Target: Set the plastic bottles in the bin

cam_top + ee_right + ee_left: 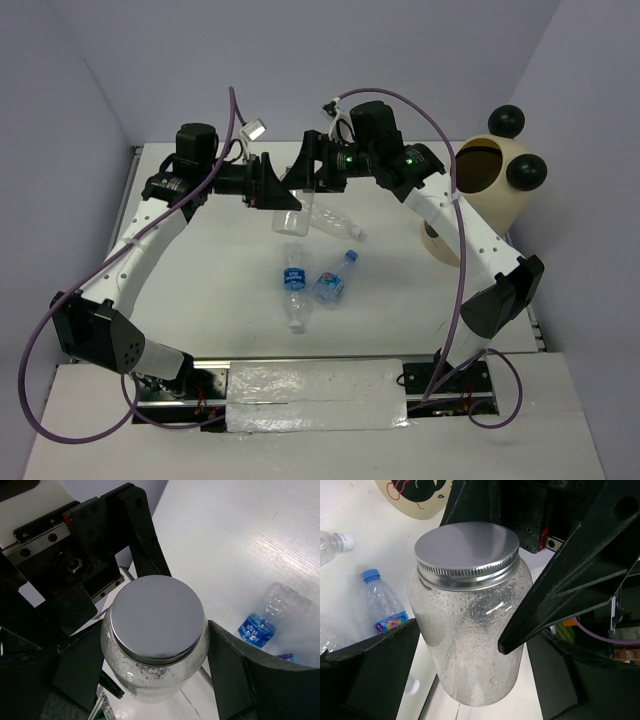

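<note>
left gripper (262, 186) seems open and right gripper (306, 178) clamped on one clear jar (470, 630) with a silver lid, far centre. three plastic bottles (294, 285) lie mid-table, bin (500, 205) far right. bottles likely light, thin-walled, crushable and prone to roll; grip across the mid body, gently.

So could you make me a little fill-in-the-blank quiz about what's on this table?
1. The glass jar between the left gripper and right gripper has a ___ metal lid.
2. The top view shows ___ plastic bottles lying on the table.
3. The bottle with the multicoloured label has a ___ cap.
4. The cream bin has two ___ ball ears.
Missing words: silver; three; blue; black.
</note>
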You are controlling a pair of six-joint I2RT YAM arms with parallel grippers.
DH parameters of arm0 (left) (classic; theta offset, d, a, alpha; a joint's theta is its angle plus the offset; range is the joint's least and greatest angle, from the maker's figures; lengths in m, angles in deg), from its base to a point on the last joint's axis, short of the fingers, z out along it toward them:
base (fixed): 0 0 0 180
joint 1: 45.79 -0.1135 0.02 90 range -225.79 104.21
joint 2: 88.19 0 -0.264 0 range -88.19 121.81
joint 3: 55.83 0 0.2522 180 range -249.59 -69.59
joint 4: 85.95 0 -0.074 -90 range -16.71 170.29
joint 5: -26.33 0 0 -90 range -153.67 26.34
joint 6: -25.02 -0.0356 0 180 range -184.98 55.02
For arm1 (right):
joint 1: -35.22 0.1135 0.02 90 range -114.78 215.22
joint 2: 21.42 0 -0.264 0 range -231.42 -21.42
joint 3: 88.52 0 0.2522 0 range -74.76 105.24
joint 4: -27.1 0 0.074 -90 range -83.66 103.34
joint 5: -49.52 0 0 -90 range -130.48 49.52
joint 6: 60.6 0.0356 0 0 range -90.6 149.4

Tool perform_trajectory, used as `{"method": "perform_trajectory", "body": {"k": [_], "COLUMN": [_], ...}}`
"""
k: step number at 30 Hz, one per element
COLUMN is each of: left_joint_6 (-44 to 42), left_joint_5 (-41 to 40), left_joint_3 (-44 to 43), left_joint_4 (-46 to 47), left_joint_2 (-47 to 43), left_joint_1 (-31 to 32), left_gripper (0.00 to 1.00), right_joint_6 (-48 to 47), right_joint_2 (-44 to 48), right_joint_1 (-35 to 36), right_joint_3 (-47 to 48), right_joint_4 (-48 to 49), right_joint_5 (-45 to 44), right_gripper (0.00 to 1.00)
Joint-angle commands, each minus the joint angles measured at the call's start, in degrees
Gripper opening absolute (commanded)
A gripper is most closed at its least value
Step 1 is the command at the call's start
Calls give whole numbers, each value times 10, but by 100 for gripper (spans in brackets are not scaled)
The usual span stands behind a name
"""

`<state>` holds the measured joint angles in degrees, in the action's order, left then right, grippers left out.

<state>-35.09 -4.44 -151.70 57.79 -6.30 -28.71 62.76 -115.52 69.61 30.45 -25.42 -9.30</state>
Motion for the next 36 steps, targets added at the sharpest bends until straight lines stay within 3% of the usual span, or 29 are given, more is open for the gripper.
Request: {"method": "perform_trajectory", "body": {"k": [1, 12, 23, 28, 36], "left_joint_6": [-22, -120, -81, -48, -25], "left_joint_5": [-2, -111, -129, -155, -180], "left_joint_3": [-21, -111, -96, -94, -95], "left_joint_4": [3, -158, -147, -133, -122], "left_joint_2": [-18, -38, -50, -31, -11], "left_joint_1": [1, -4, -85, -96, -100], "left_gripper": [99, 99, 99, 99, 99], "right_joint_6": [-6, -76, -132, -181, -315], "right_joint_2": [10, -6, 23, 35, 109], "right_joint_1": [8, -18, -45, -46, -46], "right_joint_3": [13, 134, 163, 162, 57], "right_joint_4": [5, -157, -172, -154, -1], "right_joint_5": [-17, -289, -469, -555, -614], "right_gripper": [49, 51, 51, 52, 54]}}
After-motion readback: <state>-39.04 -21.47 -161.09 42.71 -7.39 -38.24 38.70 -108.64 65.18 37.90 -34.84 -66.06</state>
